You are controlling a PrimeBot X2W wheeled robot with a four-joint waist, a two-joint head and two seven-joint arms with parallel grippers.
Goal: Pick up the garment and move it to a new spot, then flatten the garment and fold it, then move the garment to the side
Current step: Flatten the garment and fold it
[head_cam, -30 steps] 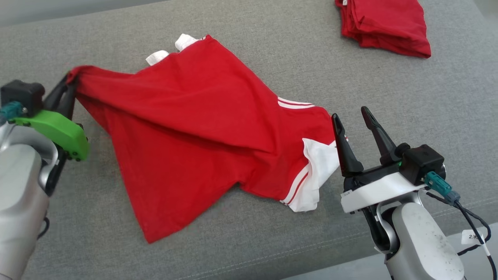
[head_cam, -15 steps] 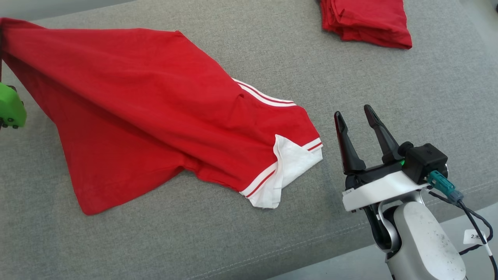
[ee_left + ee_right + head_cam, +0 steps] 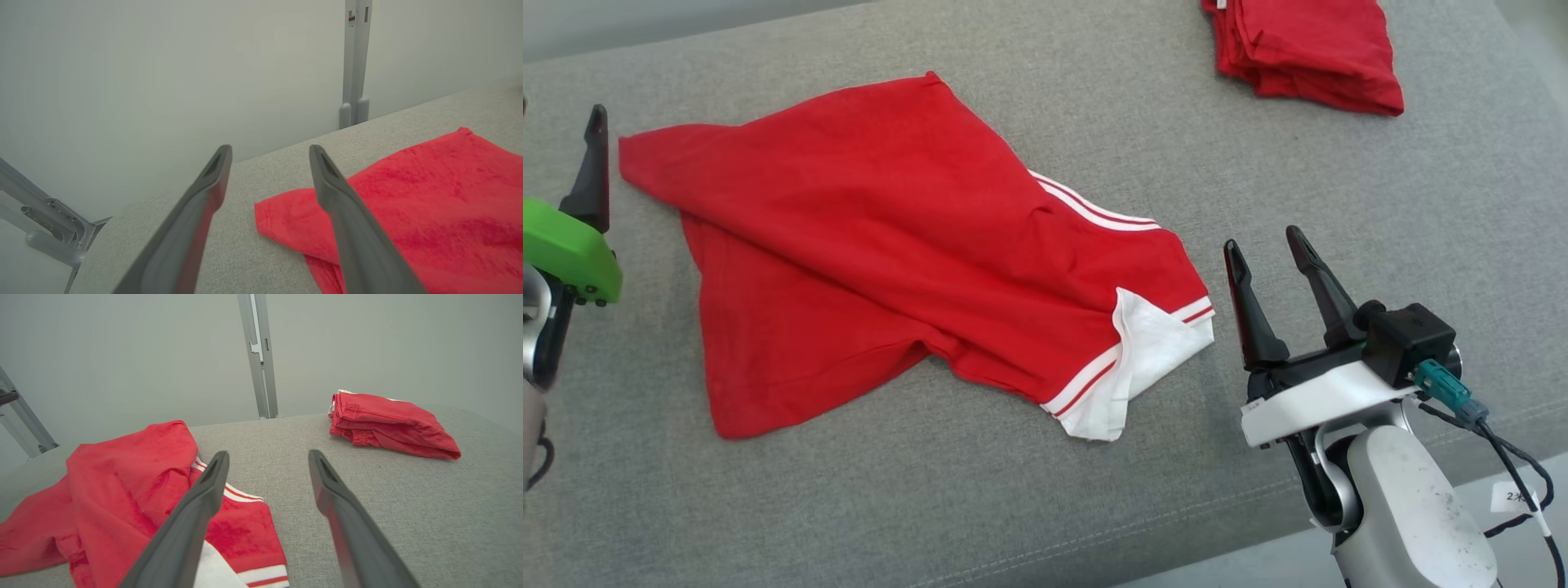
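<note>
Crumpled red garment with white-striped trim (image 3: 890, 245) lies left of centre on the grey fabric desk (image 3: 1013, 506). Left gripper (image 3: 269, 150) and right gripper (image 3: 1262, 237) both have jaws spread, holding nothing. For flattening I'd pinch opposite corners and pull evenly, since the middle looks doubled over, maybe.

White tag (image 3: 1512, 496), lower right: "2"; rest unreadable

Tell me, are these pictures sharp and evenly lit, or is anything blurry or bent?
Head view: sharp, with soft even light, faint shadows under the shirt and no glare. Left wrist view: the near fingers look soft. Right wrist view: the post leans, likely from the wide lens; the folded pile is fairly crisp.
</note>
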